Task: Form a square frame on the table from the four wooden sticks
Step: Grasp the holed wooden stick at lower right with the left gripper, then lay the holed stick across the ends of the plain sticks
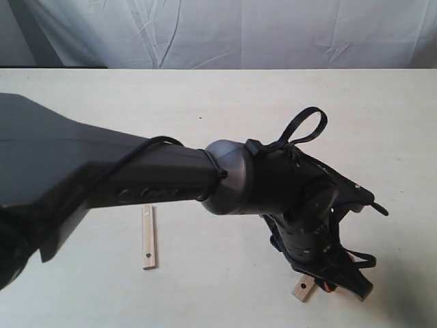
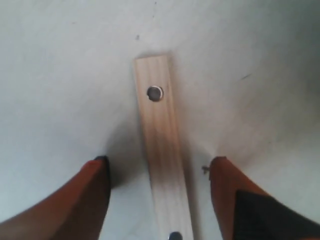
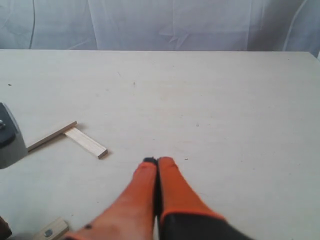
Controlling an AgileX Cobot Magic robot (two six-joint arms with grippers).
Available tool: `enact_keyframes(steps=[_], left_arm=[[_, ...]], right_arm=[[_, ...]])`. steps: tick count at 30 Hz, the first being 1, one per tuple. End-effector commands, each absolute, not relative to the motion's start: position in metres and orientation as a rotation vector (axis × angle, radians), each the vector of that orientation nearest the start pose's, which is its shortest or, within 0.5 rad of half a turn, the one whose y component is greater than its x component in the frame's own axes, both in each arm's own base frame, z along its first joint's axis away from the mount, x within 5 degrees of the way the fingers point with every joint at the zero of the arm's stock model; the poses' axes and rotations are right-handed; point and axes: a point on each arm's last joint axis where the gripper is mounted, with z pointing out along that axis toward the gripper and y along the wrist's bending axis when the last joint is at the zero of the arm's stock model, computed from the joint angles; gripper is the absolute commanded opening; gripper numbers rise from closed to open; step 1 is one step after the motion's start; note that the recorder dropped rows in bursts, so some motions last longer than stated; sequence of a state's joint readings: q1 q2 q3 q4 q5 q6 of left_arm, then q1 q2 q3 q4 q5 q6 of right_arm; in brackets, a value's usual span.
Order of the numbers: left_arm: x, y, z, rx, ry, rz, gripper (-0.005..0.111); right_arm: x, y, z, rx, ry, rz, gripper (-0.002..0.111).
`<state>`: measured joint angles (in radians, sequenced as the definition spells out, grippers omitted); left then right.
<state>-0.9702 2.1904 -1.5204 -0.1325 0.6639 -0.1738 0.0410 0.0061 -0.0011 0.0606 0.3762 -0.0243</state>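
Observation:
A tan wooden stick [image 2: 162, 160] with a dark hole near its far end lies flat on the pale table [image 2: 60, 75]. My left gripper [image 2: 159, 162] stands open astride it, one orange finger on each side, neither touching. In the exterior view only that stick's end [image 1: 303, 288] shows under the left wrist. Another holed stick [image 1: 149, 239] lies alone to the left. In the right wrist view two plain sticks [image 3: 86, 142] [image 3: 50, 136] meet in an L. My right gripper [image 3: 157, 162] is shut and empty above bare table.
The dark left arm [image 1: 171, 181] reaches across the middle of the exterior view and hides much of the table. A white cloth [image 1: 225, 31] hangs behind the table's far edge. The end of a holed stick [image 3: 50, 231] shows near the right gripper.

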Motion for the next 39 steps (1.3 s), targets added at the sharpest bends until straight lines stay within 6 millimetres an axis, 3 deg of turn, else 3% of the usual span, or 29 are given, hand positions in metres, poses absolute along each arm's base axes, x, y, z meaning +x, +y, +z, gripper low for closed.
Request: enact_keyframes(steps=[1,8,11,18,22,28,39], left_arm=[[0.241,-0.374,0.115,0.998,2.759,-0.372,0.049],[0.241,-0.372,0.114,1.030,2.756,-0.337,0.000],[0.246,-0.371,0.119,1.058,2.731,-0.298,0.000],[0.281,-0.370,0.178,1.007,2.569,-0.299,0.000],[0.304,-0.364,0.193,0.898,2.517,-0.337,0.000],[0.331,-0.356,0.178,0.791,2.481,-0.365,0.000],[0.336,-0.359,0.137,0.801,2.537,-0.348,0.000]], right_arm=[[0.053,0.004,0.180,-0.019,1.849,0.063,0.000],[0.053,0.004,0.181,-0.019,1.846,0.063,0.000],[0.053,0.004,0.181,-0.018,1.846,0.065,0.000],[0.053,0.004,0.181,-0.018,1.846,0.065,0.000],[0.053,0.004,0.181,-0.018,1.846,0.065,0.000],[0.053,0.004,0.181,-0.018,1.846,0.065,0.000],[0.053,0.004,0.180,-0.020,1.848,0.062,0.000]])
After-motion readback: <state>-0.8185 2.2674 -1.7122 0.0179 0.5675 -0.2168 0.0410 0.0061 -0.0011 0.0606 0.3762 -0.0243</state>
